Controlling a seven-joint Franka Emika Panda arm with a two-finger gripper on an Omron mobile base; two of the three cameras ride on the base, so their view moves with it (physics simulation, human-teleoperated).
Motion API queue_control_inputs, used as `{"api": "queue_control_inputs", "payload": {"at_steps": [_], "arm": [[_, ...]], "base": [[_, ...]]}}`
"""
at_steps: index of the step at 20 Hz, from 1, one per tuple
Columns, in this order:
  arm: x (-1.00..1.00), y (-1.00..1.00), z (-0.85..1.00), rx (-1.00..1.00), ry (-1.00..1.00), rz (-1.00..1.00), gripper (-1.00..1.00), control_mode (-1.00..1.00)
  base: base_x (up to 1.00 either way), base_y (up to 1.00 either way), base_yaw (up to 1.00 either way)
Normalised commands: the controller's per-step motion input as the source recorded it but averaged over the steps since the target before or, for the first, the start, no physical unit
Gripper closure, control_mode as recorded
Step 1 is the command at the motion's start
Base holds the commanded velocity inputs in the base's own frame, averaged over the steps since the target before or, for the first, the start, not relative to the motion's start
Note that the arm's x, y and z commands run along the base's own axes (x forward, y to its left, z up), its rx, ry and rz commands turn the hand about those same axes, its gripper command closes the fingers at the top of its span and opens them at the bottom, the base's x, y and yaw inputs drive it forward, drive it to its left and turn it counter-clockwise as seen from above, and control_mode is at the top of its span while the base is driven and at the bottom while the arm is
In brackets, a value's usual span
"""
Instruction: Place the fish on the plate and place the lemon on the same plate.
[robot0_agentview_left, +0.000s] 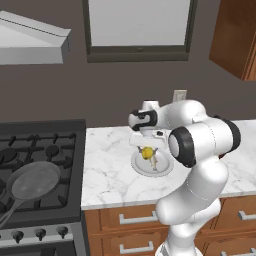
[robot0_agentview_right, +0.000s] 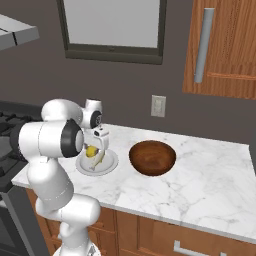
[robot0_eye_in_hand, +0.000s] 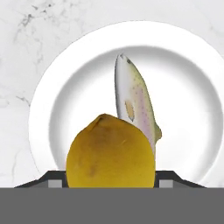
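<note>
The whitish plate (robot0_eye_in_hand: 48, 109) lies on the marble counter, and the pale fish (robot0_eye_in_hand: 133, 100) rests lengthwise in its well. The yellow lemon (robot0_eye_in_hand: 110, 153) sits between my dark fingertips (robot0_eye_in_hand: 56, 180), just over the near part of the plate and overlapping the fish's tail end. From the left base view, my gripper (robot0_agentview_left: 147, 151) points down, shut on the lemon (robot0_agentview_left: 147, 153) a little above the plate (robot0_agentview_left: 166, 167), with the fish (robot0_agentview_left: 154, 163) under it. The right base view gives the same: lemon (robot0_agentview_right: 90, 152), fish (robot0_agentview_right: 99, 161), plate (robot0_agentview_right: 109, 166).
A brown bowl (robot0_agentview_right: 152, 157) stands on the counter right of the plate. A dark long-handled frying pan (robot0_agentview_left: 35, 182) sits on the stove (robot0_agentview_left: 50, 142) to the left. The wall with an outlet (robot0_agentview_right: 158, 106) runs behind the counter.
</note>
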Motion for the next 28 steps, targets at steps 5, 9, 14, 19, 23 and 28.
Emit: {"api": "queue_control_inputs", "payload": {"at_steps": [5, 9, 14, 19, 23, 28], "arm": [[0.00, 0.00, -0.14, -0.02, -0.04, 0.00, 1.00, -1.00], [0.00, 0.00, 0.00, 0.00, 0.00, 0.00, 1.00, -1.00], [0.00, 0.00, 0.00, 0.00, 0.00, 0.00, -1.00, -1.00], [0.00, 0.00, 0.00, 0.00, 0.00, 0.00, -1.00, -1.00], [0.00, 0.00, 0.00, 0.00, 0.00, 0.00, -1.00, -1.00], [0.00, 0.00, 0.00, 0.00, 0.00, 0.00, -1.00, -1.00]], "base": [[0.00, 0.00, 0.00], [0.00, 0.00, 0.00], [0.00, 0.00, 0.00], [0.00, 0.00, 0.00], [0.00, 0.00, 0.00], [0.00, 0.00, 0.00]]}}
